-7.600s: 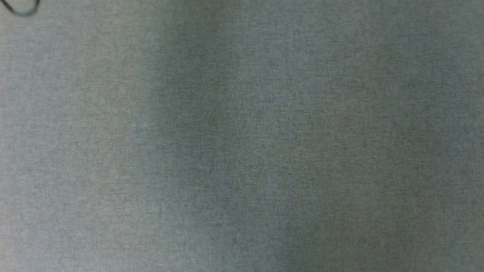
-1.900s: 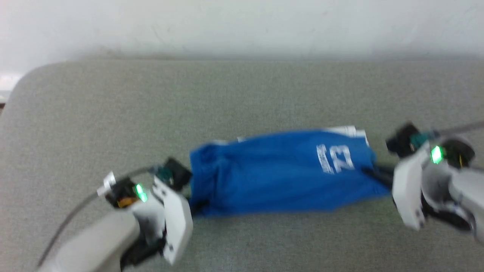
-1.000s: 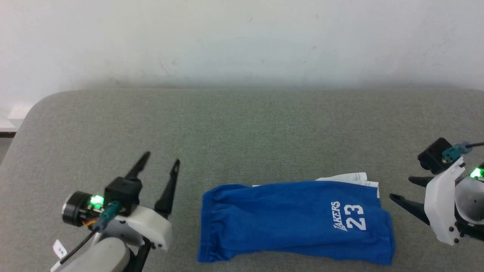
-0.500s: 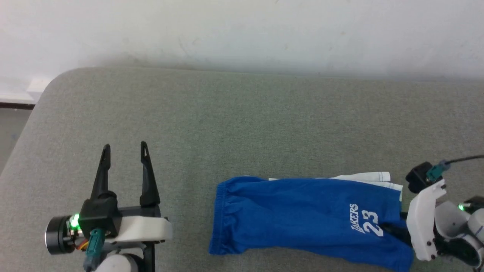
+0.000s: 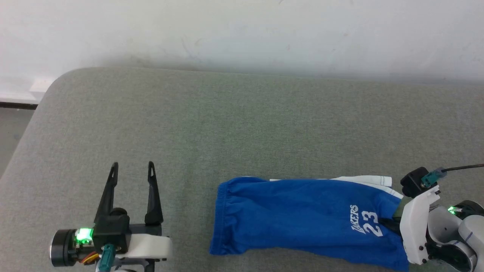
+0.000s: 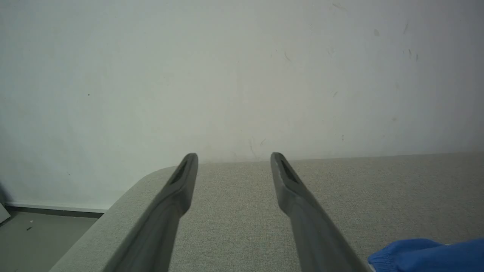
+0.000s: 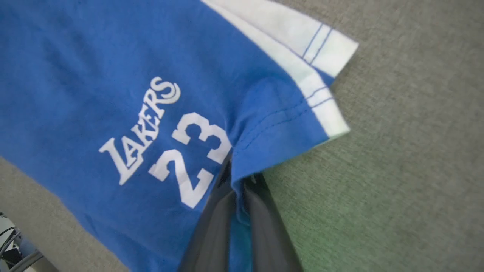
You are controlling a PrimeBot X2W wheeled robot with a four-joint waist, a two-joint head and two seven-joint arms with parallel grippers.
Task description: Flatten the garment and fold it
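Note:
The garment (image 5: 302, 219), bright blue shorts with a white side stripe and white "Lakers 23" print, lies folded lengthwise on the grey cushion (image 5: 227, 124), waistband to the left. My right gripper (image 5: 389, 223) is shut on the hem edge beside the print; in the right wrist view its fingers (image 7: 261, 215) pinch a fold of the garment (image 7: 113, 75). My left gripper (image 5: 131, 168) stands open over bare cushion, well left of the waistband, nothing between its fingers. In the left wrist view the open left gripper (image 6: 232, 160) points at the wall, and a corner of the garment (image 6: 427, 255) shows at lower right.
The cushion ends in a rounded corner (image 5: 56, 81) at the back left, with floor (image 5: 11, 132) beyond it. A pale wall (image 5: 242, 30) runs along the cushion's far edge. Open cushion lies behind the garment and to its left.
My right gripper has moved in onto the hem by the print and shut on the cloth. The left gripper stays open, slightly shifted toward me.

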